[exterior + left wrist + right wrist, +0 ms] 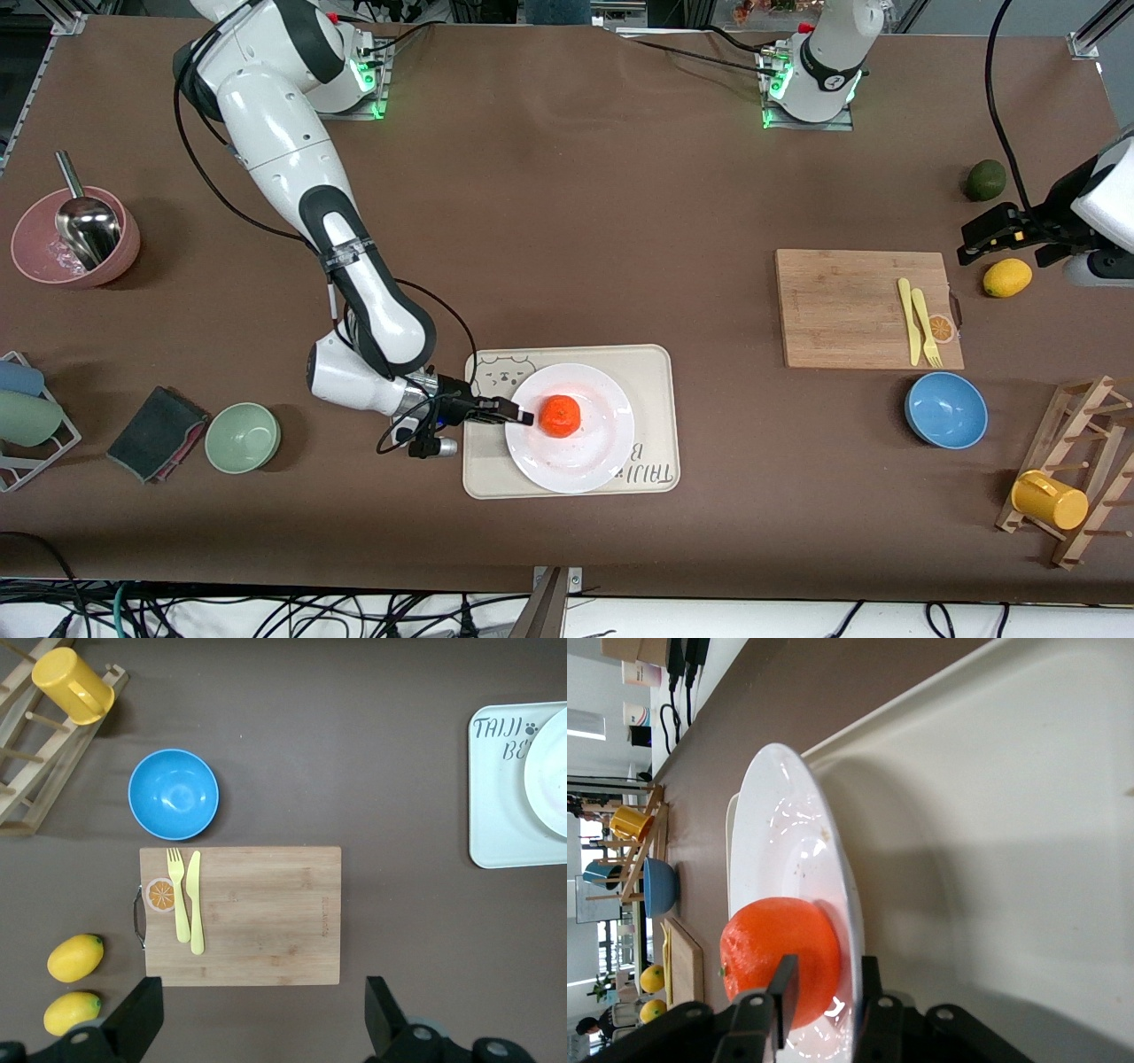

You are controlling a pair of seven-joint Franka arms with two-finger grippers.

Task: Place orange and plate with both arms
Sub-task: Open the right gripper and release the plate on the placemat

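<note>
I find the right gripper [521, 415] at the plate [592, 461] rim, jaws opening across its edge; the plate lies on the tray [651, 372] with the orange [561, 416] inside. The left gripper [994, 237], jaws spread, waits above the lemon [1007, 277].

The tray [651, 368] is the landmark. The plate [576, 461] lies on it, about in the middle, and the orange [560, 416] sits in the plate. The cutting board [850, 306] lies well apart from the tray toward the left arm's end, farther from the front camera, with fork [928, 328] and knife [909, 319] on it. The blue bowl [945, 409] sits just nearer than the board.
</note>
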